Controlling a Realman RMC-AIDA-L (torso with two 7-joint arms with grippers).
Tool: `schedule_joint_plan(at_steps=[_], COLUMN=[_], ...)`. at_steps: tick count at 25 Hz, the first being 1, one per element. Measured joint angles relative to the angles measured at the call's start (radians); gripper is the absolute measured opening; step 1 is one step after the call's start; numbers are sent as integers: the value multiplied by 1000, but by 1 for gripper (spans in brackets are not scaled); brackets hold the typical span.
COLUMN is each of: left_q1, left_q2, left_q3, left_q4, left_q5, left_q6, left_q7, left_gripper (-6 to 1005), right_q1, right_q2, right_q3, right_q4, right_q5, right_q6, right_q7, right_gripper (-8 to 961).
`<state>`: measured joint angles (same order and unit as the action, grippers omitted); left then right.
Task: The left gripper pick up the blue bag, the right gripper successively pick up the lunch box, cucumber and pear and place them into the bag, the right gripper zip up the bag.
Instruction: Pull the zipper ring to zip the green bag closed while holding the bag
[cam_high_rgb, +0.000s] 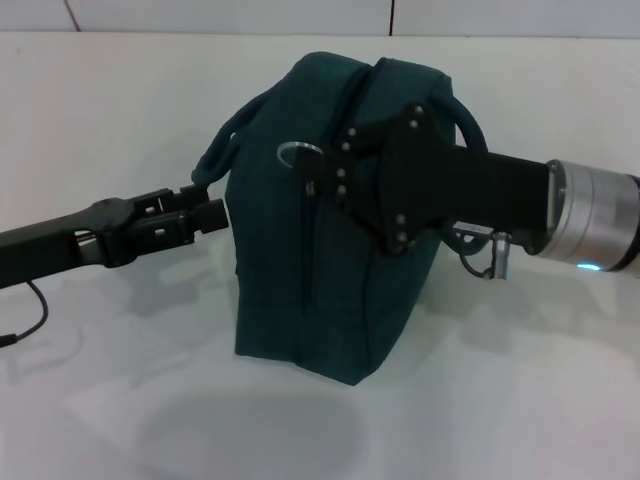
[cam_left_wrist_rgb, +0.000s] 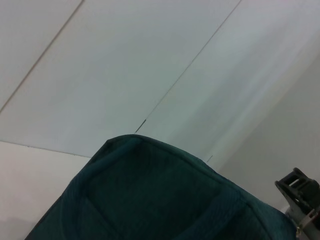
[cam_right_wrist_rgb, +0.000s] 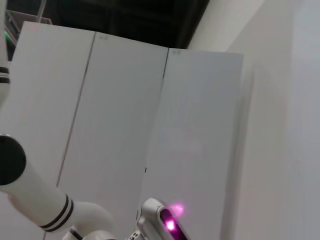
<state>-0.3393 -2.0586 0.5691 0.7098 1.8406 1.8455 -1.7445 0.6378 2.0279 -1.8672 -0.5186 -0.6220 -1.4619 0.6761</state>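
At the centre of the head view the blue bag (cam_high_rgb: 300, 260) stands upright with its top seam looking closed and no food visible, so the zipping seems nearly done: the left gripper (cam_high_rgb: 205, 212) pinches a handle, the right gripper (cam_high_rgb: 345, 180) works at the zip, its jaws hidden.

The large fabric bag with loop handles (cam_high_rgb: 300, 250) is plain dark teal, carrying a silver metal ring (cam_high_rgb: 298, 151). The two-fingered left gripper (cam_high_rgb: 205, 213) is all black; the black right gripper (cam_high_rgb: 345, 175) has a silver-white wrist (cam_high_rgb: 590, 215) with a blue light.
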Motion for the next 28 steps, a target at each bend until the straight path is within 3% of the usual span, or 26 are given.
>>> schedule_joint_plan(at_steps=[14,28], left_q1=[-1,7], left_q2=[-3,-3], left_q3=[0,0], left_q4=[0,-1], left_q5=[1,52], left_q6=[0,-1], left_q7=[-1,5], left_gripper=[831,829], right_q1=[13,10], right_q2=[0,0], right_q3=[-118,-130], right_q4=[-20,-23], right_q5=[47,65], right_q6=[76,77], right_q7=[-33,-52], right_gripper=[2,3])
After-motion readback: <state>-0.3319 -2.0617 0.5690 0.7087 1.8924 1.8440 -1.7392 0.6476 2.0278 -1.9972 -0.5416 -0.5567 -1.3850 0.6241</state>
